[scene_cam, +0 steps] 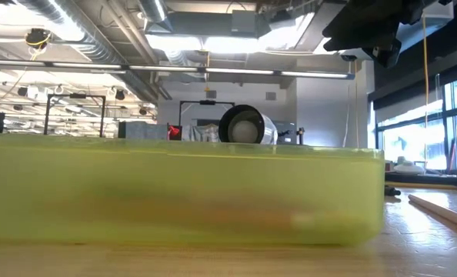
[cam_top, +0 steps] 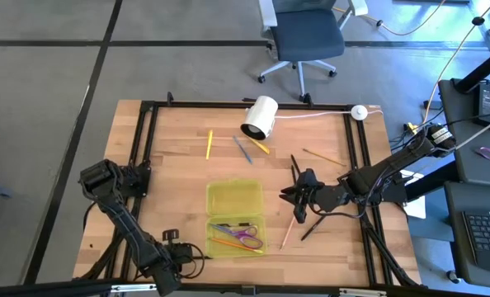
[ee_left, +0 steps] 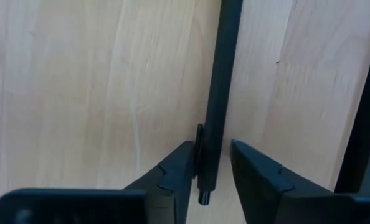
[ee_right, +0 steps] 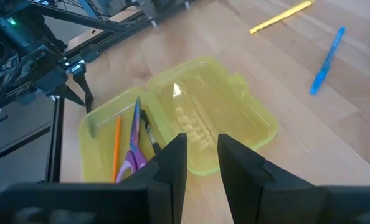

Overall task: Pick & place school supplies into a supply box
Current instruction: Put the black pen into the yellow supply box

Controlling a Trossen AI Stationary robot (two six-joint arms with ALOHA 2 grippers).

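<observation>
Yellow-green supply box (scene_cam: 175,192) holds purple-handled scissors (ee_right: 134,149), orange pencil (ee_right: 117,146).

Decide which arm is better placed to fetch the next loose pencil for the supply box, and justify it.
Probably the right. Its pincer hovers mid-table beside the supply box, with a wood-coloured pencil and others close by. The left pincer is busy at the table's near-left edge, closing around a loose black pen.

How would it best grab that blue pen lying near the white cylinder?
Probably at mid-barrel, from straight above, jaws closing across its width. The blue pen lies flat on the table, and its middle looks free of the yellow pencil beside its far end.
</observation>
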